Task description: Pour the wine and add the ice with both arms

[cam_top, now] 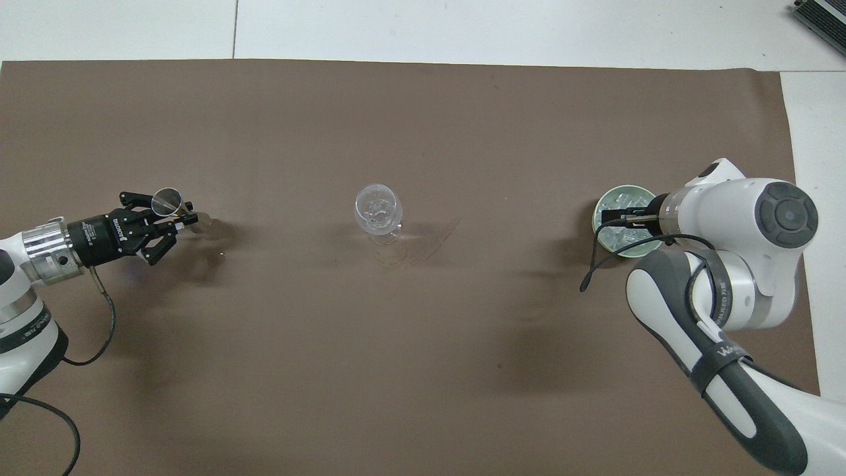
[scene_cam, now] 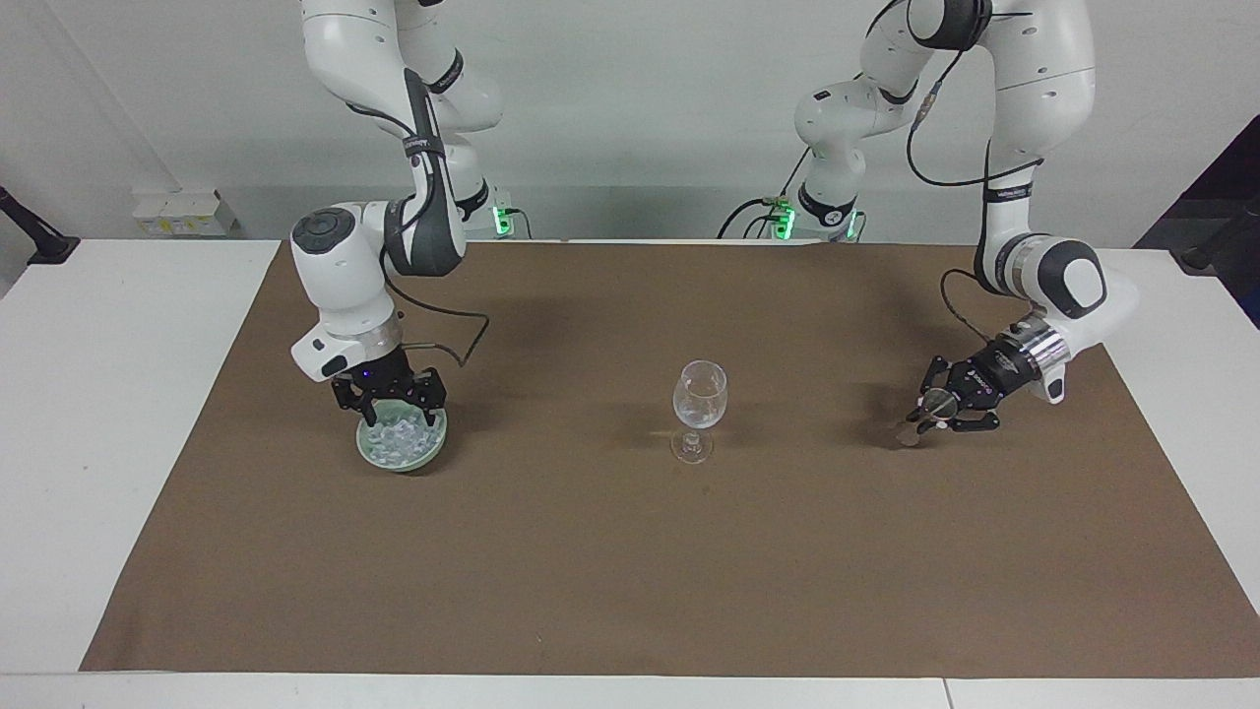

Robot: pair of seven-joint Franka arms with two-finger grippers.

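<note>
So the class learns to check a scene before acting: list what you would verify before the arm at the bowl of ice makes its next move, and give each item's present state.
1. Wine glass upright at mid-table, clear of both arms: ok.
2. Bowl has ice in it: ok.
3. Right gripper low over the bowl, fingers open: ok.
4. A piece of ice between its fingers: cannot tell.
5. Left gripper shut on the small metal cup, low over the mat at its own end: ok.
6. Metal cup emptied: cannot tell.
</note>
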